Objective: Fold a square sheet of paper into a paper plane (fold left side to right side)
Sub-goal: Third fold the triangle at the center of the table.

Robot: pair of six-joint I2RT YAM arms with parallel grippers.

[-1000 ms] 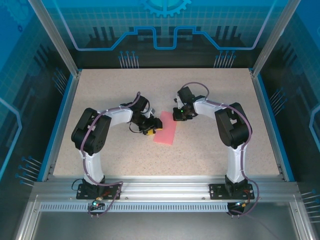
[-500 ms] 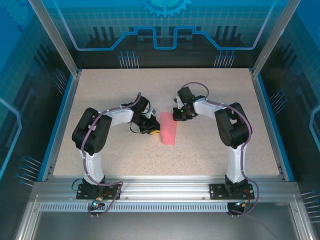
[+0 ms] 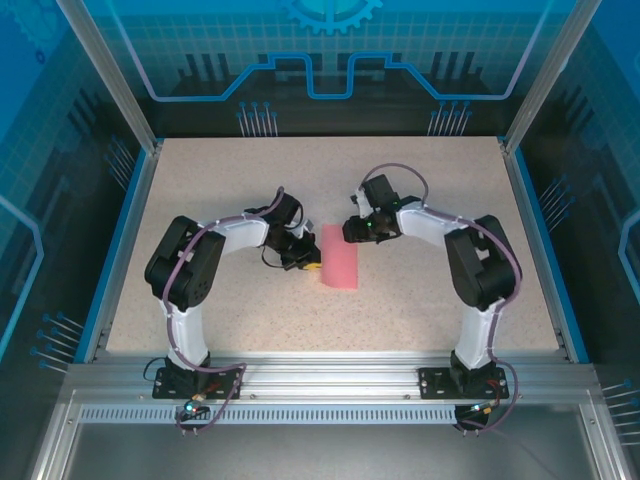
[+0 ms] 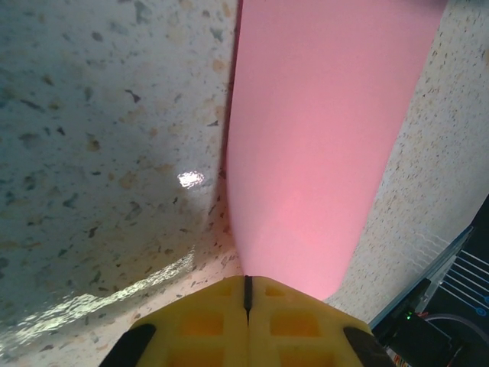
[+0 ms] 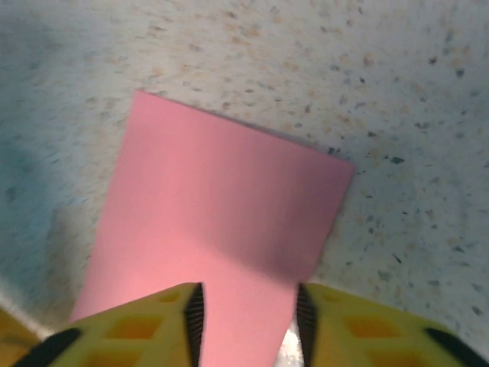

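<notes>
Paper (image 3: 338,258) lies in the middle of the table (image 3: 420,190), doubled into a narrow pink strip that runs away from my bases, so I judge the left-to-right fold is made and only wants setting; it sits between my two grippers, one on each side.

My left gripper (image 3: 308,262) is low at the strip's left long edge, which I take for the crease; its fingers (image 4: 206,325) are pressed together with no gap, and the pink runs right up to their tips; whether a layer is nipped between them I cannot tell. Closed tips make a blunt point, good for bearing down on a fold line; that, I think, is why I hold them so.

My right gripper (image 3: 352,232) sits at the far right end of the strip; its fingers (image 5: 137,325) stand apart, the paper passing flat beneath the gap, nothing clamped; the far corners lie square and free.

With that end unheld, the upper layer may spring or skew if my left tips drag; I would press, not pull.
</notes>
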